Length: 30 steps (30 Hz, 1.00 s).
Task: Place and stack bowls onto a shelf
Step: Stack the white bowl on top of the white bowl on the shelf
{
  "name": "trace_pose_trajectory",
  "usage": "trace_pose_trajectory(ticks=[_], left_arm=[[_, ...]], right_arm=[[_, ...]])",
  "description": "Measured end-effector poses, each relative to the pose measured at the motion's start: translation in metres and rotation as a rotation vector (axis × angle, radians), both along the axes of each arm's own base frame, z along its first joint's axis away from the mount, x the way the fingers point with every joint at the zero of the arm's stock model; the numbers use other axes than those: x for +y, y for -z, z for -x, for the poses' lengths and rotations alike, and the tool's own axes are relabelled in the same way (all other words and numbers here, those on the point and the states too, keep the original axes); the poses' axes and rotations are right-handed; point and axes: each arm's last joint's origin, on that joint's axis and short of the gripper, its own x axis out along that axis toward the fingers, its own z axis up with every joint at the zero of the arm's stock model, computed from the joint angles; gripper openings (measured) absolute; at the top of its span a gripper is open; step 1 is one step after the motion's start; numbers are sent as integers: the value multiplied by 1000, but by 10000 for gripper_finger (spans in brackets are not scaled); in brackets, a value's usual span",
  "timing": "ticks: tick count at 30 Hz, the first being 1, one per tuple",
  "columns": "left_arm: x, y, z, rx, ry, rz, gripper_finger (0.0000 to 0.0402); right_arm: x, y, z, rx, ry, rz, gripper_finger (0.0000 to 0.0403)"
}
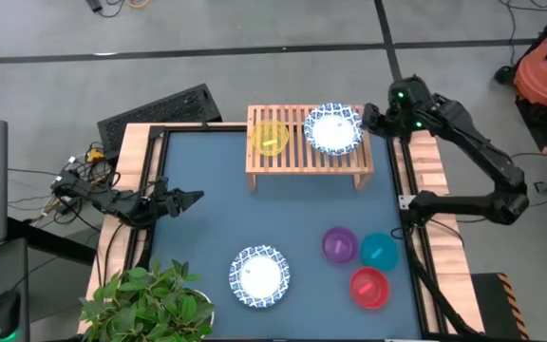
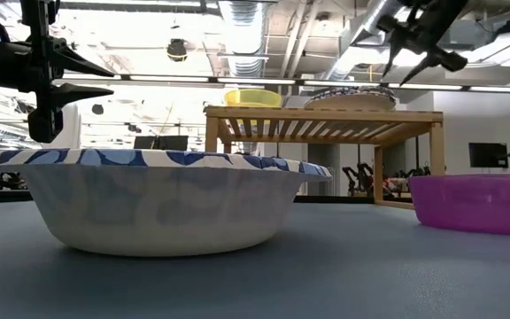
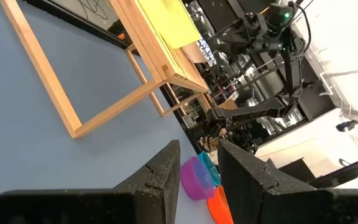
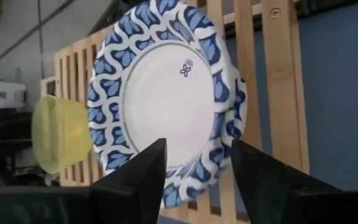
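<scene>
The light-wood shelf (image 1: 307,157) stands at the table's far edge. On its slatted top sit a yellow bowl (image 1: 271,138) and a stack of two blue-and-white patterned bowls (image 1: 332,129). My right gripper (image 1: 367,119) is open and hovers just above that stack's right rim (image 4: 225,134), apart from it in the low view (image 2: 419,62). A third patterned bowl (image 1: 259,276) rests on the table near the front, with the purple (image 1: 340,244), teal (image 1: 380,251) and red (image 1: 369,287) bowls to its right. My left gripper (image 1: 196,199) is open and waits above the table's left side.
A black ribbed mat (image 1: 155,114) lies beyond the table's far left corner. A leafy plant (image 1: 150,304) overhangs the near left corner. Wooden rails (image 1: 430,180) border the blue table top. Bare blue surface lies between the shelf and the near bowls.
</scene>
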Motion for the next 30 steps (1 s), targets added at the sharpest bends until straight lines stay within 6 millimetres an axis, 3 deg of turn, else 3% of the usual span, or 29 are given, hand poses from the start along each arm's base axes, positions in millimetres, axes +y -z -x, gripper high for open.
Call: trace_pose_trajectory(ticks=[6,13,18,22,30], left_arm=[[0,0,0,0,3,1,94],[0,0,0,-1,8,1,94],[0,0,0,-1,8,1,94],[0,0,0,-1,8,2,94],[-1,0,0,-2,30,1,94]], right_arm=[[41,-5,-16,-21,-188,-22,206],[116,8,-71,63,-392,-34,205],[172,37,-119,128,-507,9,205],[207,72,-160,166,-609,25,205],[239,135,-219,140,-785,25,205]])
